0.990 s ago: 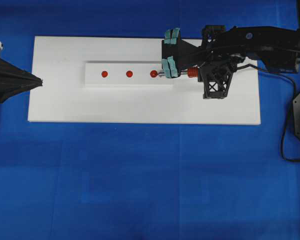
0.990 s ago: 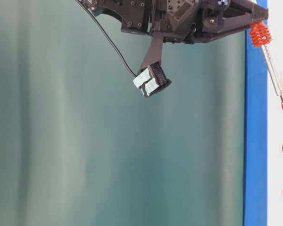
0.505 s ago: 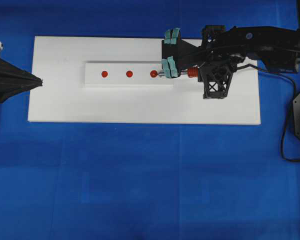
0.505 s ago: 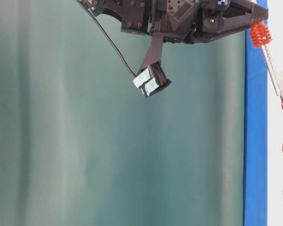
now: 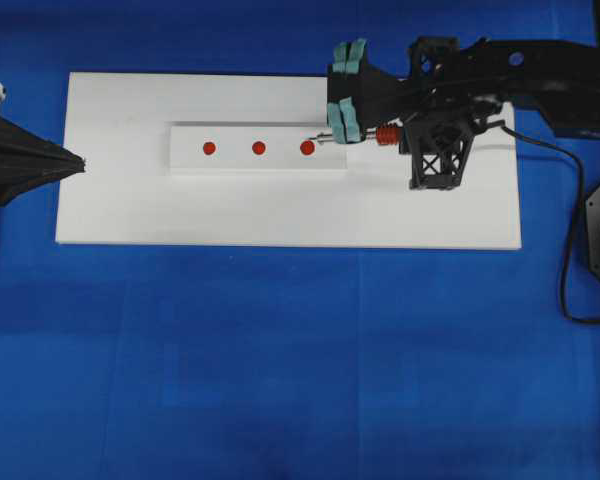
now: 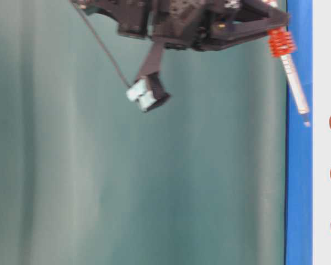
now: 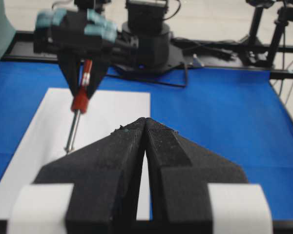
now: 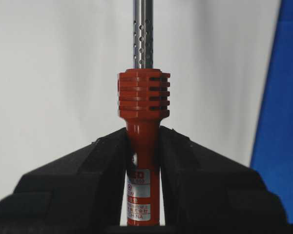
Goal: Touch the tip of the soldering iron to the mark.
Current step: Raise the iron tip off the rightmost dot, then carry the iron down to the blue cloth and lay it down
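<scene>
1. Three red dots in a row on the white block [image 5: 257, 148]; the mark [image 5: 259, 148] is the right end one, bare.
2. Right gripper [image 5: 342, 108] fingers clamped on the soldering iron [image 5: 380, 137] by its red handle, shaft aimed toward the dots.
3. Iron tip [image 6: 306, 122] is just above the block, close to the nearest end dot [image 5: 307, 147], the mark.
4. Left gripper [image 5: 78, 162] at the white board's [image 5: 280, 215] left edge, fingers pressed together, holding nothing.

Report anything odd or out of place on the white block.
Nothing stands out. The white block lies straight on its board, its three red dots in an even row. The soldering iron sits straight in the right tool, its tip near the end dot, the mark.
</scene>
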`<state>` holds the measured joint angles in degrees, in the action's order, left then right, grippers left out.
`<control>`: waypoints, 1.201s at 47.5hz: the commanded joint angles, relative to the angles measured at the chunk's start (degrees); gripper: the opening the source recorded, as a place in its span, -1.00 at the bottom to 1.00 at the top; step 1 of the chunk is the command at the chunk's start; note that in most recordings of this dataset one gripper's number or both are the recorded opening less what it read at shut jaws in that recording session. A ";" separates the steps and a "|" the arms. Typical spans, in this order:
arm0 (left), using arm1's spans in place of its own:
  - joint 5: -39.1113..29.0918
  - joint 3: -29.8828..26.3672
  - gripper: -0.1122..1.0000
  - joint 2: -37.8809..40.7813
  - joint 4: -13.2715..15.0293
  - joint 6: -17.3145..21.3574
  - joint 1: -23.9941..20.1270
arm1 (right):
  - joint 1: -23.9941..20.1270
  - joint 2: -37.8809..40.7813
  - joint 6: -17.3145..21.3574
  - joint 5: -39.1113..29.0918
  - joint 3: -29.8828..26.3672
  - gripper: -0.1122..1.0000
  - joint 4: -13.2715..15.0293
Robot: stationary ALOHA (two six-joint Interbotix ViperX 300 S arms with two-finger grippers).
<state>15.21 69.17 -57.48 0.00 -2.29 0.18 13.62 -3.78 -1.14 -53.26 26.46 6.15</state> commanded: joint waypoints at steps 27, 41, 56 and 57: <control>0.70 -0.70 -0.79 0.18 -0.09 -0.09 -0.09 | -0.26 -8.09 0.09 -11.87 -10.46 -0.68 1.67; 0.70 -0.70 -0.79 0.18 -0.18 -0.09 -0.09 | -0.26 -8.17 0.26 -11.78 -10.46 -0.68 1.67; 0.79 -0.70 -0.79 0.18 -0.09 -0.09 -0.09 | -5.19 -8.26 6.86 -11.78 -10.02 -0.68 1.67; 0.79 -0.70 -0.79 0.18 -0.09 -0.09 -0.09 | -5.89 -8.17 7.38 -11.78 -9.93 -0.68 1.67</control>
<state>15.21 69.08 -57.57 0.00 -2.29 0.18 9.84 -10.81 5.10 -65.21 17.23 7.65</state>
